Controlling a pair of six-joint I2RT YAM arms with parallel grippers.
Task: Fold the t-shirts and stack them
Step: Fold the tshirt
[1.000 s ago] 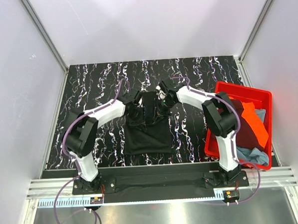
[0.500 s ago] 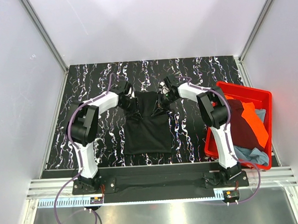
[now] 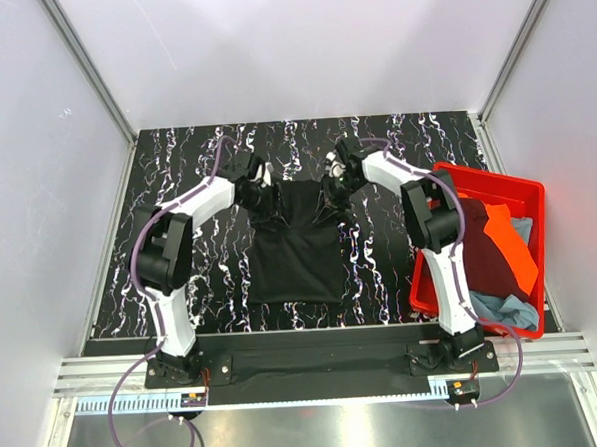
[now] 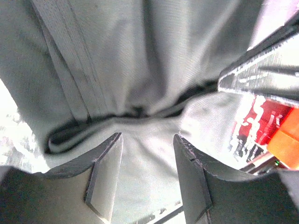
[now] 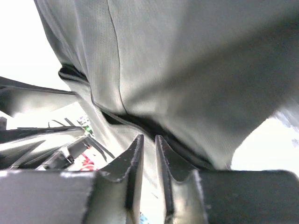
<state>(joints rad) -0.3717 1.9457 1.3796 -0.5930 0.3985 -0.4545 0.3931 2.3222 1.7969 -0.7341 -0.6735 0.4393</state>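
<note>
Black t-shirt (image 3: 299, 264) on marbled table (image 3: 175, 160), red bin (image 3: 491, 176) nearby; left jaws parted, right jaws nearly shut

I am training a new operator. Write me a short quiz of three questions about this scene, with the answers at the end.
1. True or false: the black t-shirt lies inside the red bin.
2. The left tool and the right tool are at this t-shirt's: A) near edge; B) far edge; C) middle.
3. Fill in: the brightest shirt in the bin is ____.
Key: 1 false; 2 C; 3 orange.
</note>
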